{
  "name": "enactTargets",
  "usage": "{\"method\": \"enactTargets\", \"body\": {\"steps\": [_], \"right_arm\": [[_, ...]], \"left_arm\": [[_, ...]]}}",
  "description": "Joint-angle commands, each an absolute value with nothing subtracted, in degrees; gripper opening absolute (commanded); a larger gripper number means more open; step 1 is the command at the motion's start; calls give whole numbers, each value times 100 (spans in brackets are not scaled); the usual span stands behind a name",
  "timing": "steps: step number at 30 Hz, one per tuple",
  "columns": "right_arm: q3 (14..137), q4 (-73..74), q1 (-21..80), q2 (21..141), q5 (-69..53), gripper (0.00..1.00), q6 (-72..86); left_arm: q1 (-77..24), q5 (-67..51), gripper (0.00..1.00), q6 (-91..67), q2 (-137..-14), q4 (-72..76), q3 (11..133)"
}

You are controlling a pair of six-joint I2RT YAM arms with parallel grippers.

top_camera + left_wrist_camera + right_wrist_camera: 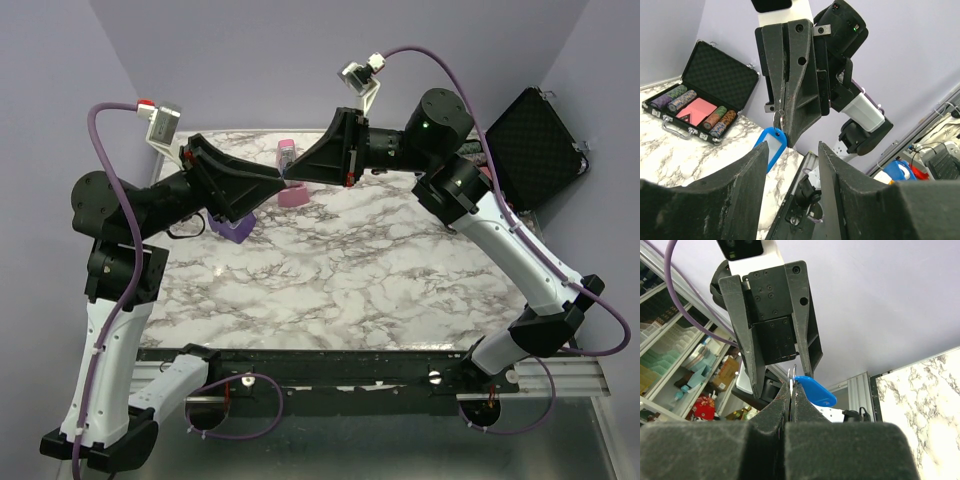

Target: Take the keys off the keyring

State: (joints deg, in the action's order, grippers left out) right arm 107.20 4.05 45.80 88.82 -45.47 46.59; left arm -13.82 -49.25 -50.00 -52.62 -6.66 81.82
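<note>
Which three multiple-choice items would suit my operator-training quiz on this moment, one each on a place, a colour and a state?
1. Where is the small bright-blue oblong key bundle?
A) in a black case
B) in the air, at the right gripper
C) on the floor

2. What colour is the wedge-shaped block nearer the left edge of the white marble-patterned table?
A) green
B) orange
C) purple

3. How do the right gripper's jaws stand?
A) shut on the bundle's thin metal ring
B) wide open
C) out of view

Answers:
1 B, it hangs at the jaws high above the table.
2 C, the top view shows purple.
3 A, the right wrist view shows them pressed together on the ring.
</note>
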Motion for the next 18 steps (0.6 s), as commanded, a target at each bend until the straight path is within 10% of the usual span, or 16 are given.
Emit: {"method": "enactTargets", "body": {"steps": [1,12,18], "right_arm": [[10758,308,4614,8947,-4421,1,4667],[10863,220,4614,9097,-4570,1,4711],[10837,150,4614,9114,-4588,1,4720]], "left_arm": [[-1397,-4957,50,-4825,-5229,-712,8147],[-1494,-4887,49,-4597,-5431,-800,8261],[-1512,-4852,20,-4439,-5546,-975,8481]]}}
